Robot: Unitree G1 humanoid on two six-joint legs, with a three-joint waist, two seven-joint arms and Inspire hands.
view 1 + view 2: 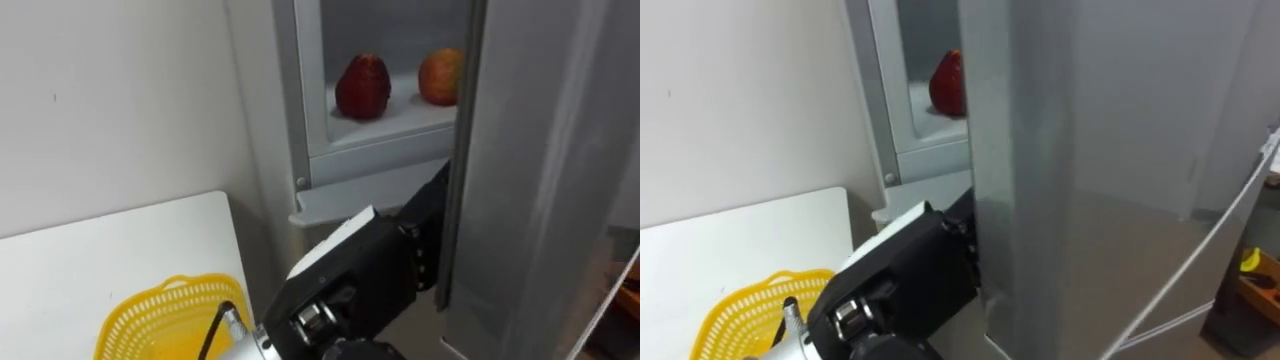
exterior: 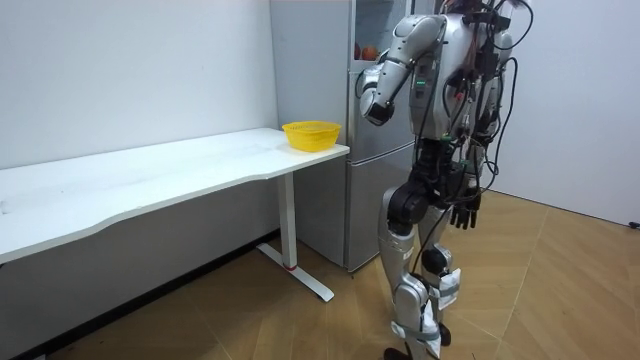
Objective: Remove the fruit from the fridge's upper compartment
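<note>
The upper fridge stands partly open, and its grey door swings out in front of me. On the white shelf inside sit a dark red fruit and an orange-red fruit. My left hand is raised to the door's inner edge, below the shelf, with its fingers hidden behind that edge. In the room view I stand facing the fridge with the left hand lifted, while the right hand hangs by my thigh with relaxed fingers.
A yellow slotted basket rests at the near end of the white table, which stands left of the fridge against the wall. Seen in the room view, wooden floor lies behind and around me.
</note>
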